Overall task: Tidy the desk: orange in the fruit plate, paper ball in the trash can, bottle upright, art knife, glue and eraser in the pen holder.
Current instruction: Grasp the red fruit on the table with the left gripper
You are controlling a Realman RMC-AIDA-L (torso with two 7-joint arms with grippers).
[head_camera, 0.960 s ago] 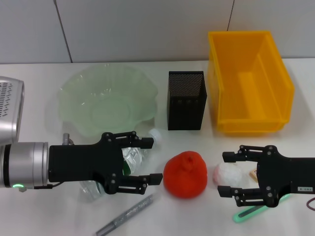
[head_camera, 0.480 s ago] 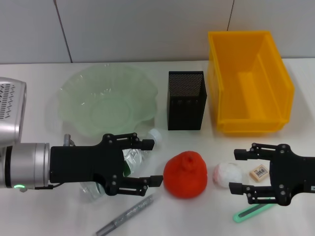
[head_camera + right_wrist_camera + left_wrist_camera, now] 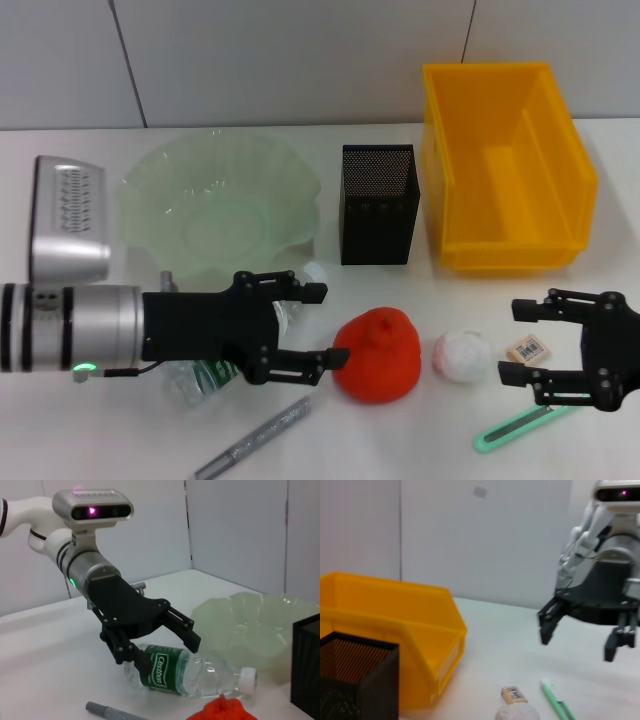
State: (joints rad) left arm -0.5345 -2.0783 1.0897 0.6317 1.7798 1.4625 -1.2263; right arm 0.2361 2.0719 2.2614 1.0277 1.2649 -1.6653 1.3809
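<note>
The clear bottle [image 3: 197, 380] [image 3: 190, 672] lies on its side with its white cap [image 3: 317, 272] toward the pen holder. My left gripper [image 3: 327, 325] [image 3: 165, 630] hangs open over the bottle's neck end, its near fingertip close beside the orange [image 3: 377, 355]. To the right of the orange lie the white paper ball [image 3: 462, 355], the eraser [image 3: 527, 350] and the green art knife [image 3: 525, 428]. My right gripper [image 3: 510, 342] [image 3: 585, 630] is open and empty at the right edge, apart from the ball. A grey glue stick [image 3: 255, 440] lies near the front edge.
At the back stand the green glass fruit plate [image 3: 220, 205], the black mesh pen holder [image 3: 378, 205] and the yellow bin [image 3: 505, 165] that serves as the trash can. A wall runs behind them.
My left gripper has slid right along the bottle toward the orange. My right gripper has drawn back to the right, away from the paper ball, uncovering the eraser.
</note>
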